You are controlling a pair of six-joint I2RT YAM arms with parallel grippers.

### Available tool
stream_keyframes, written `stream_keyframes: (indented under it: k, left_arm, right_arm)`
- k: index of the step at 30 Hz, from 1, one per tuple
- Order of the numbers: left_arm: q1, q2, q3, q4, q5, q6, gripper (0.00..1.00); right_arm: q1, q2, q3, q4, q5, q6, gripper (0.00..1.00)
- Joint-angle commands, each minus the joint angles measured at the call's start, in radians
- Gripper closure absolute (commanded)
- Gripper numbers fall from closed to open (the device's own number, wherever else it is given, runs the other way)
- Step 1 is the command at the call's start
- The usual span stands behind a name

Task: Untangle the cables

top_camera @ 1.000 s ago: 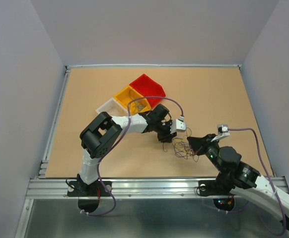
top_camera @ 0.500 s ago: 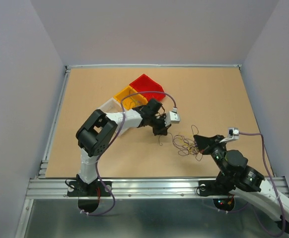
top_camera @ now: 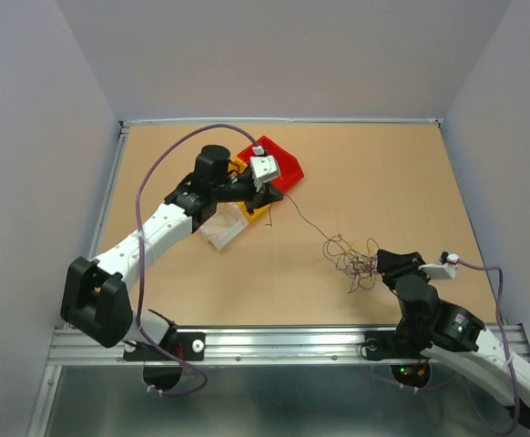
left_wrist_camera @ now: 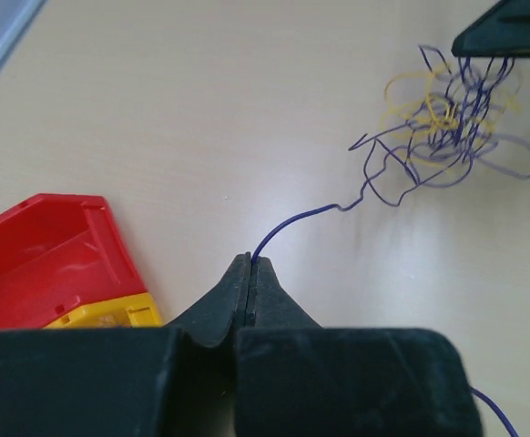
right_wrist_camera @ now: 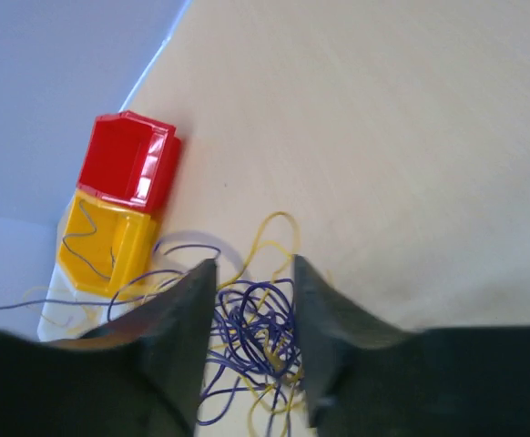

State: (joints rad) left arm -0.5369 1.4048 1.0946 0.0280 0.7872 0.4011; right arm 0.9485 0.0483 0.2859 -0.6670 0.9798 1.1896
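l tool [left_wrist_camera: 250,262] pinching purple cable [left_wrist_camera: 301,215], pulled back over bins [top_camera: 283,168]; r tool [right_wrist_camera: 254,269] now spread.

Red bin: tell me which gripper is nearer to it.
Left. The left gripper is right beside the red bin, pinching a purple cable; the right gripper is well away, jaws open over the cable clump.
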Motion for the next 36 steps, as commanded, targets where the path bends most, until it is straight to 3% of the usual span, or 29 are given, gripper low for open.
stream_keyframes:
  k: [1,3,6,8,10,12,17,23,27,30,36]
  left_arm:
    - [0.074,-0.072,-0.062,0.142,-0.077,-0.134,1.0]
    - [0.087,-0.11,-0.087,0.159,-0.08,-0.146,1.0]
    - [0.083,-0.145,-0.117,0.171,0.021,-0.128,1.0]
    - [0.04,-0.144,-0.099,0.106,0.116,-0.068,1.0]
    - [-0.017,-0.141,-0.087,0.022,0.084,0.019,1.0]
    - [-0.103,-0.148,-0.097,0.0,0.041,0.059,1.0]
    - [-0.146,-0.162,-0.087,-0.019,0.04,0.062,1.0]
    - [-0.198,-0.196,0.121,-0.192,0.02,0.058,1.0]
    - [-0.247,-0.147,0.328,-0.319,-0.034,0.042,1.0]
    - [-0.265,-0.077,0.572,-0.44,-0.046,0.032,1.0]
    - [-0.32,-0.006,0.795,-0.55,-0.078,0.007,1.0]
  right_arm:
    - [-0.004,0.027,0.073,-0.085,0.114,0.14,0.37]
    - [-0.002,0.041,0.078,-0.086,0.106,0.139,0.22]
    - [-0.004,0.071,0.091,-0.021,0.048,0.095,0.1]
    - [-0.002,0.078,0.063,0.193,-0.116,-0.192,0.08]
    - [-0.004,0.071,0.036,0.309,-0.266,-0.432,0.08]
    - [-0.002,0.049,0.007,0.404,-0.45,-0.562,0.09]
    - [-0.002,0.068,0.013,0.498,-0.634,-0.706,0.13]
    - [-0.002,0.35,0.148,0.619,-0.753,-0.817,0.14]
    - [-0.004,0.54,0.255,0.731,-0.864,-0.892,0.14]
    - [-0.002,0.657,0.318,0.834,-0.911,-0.915,0.14]
    - [-0.002,0.83,0.403,0.883,-0.796,-0.963,0.14]
